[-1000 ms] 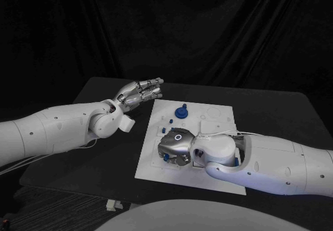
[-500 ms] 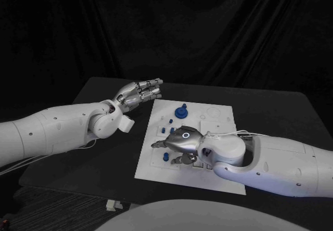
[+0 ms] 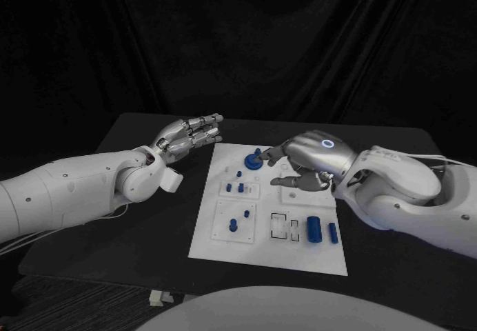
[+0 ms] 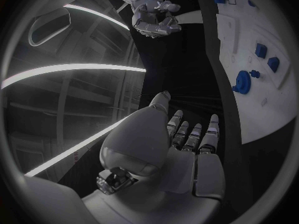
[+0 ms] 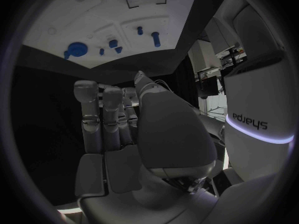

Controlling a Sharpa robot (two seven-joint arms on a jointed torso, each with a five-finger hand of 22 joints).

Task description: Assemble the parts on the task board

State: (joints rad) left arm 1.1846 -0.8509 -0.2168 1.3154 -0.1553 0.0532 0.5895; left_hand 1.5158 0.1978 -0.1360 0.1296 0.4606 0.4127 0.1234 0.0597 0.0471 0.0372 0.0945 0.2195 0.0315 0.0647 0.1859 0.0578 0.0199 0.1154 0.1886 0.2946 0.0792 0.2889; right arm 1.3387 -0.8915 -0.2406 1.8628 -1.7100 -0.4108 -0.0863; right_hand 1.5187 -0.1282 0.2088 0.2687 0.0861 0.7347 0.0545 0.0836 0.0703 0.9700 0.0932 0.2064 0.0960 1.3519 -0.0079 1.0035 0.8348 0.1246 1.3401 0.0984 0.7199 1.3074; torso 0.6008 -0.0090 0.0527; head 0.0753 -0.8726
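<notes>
Right hand [image 3: 310,160] empty, fingers loosely spread above task board [image 3: 271,258]; forearm lettering "sharpa". Left hand [image 3: 186,135] open.

task board [image 3: 220,238]: matt white plastic | parts [image 3: 313,229]: smooth blue plastic | table [image 3: 129,227]: matt black

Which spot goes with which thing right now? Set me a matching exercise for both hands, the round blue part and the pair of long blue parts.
Things:
1. left hand
2. right hand
3. round blue part
4. long blue parts

Places:
A. lying side by side at the near right of the task board
B. over the black table, off the board's far left corner
C. above the board's far half, holding nothing
D. standing near the board's far edge, beside the right hand's fingertips

Pairs: 1-B, 2-C, 3-D, 4-A
</notes>
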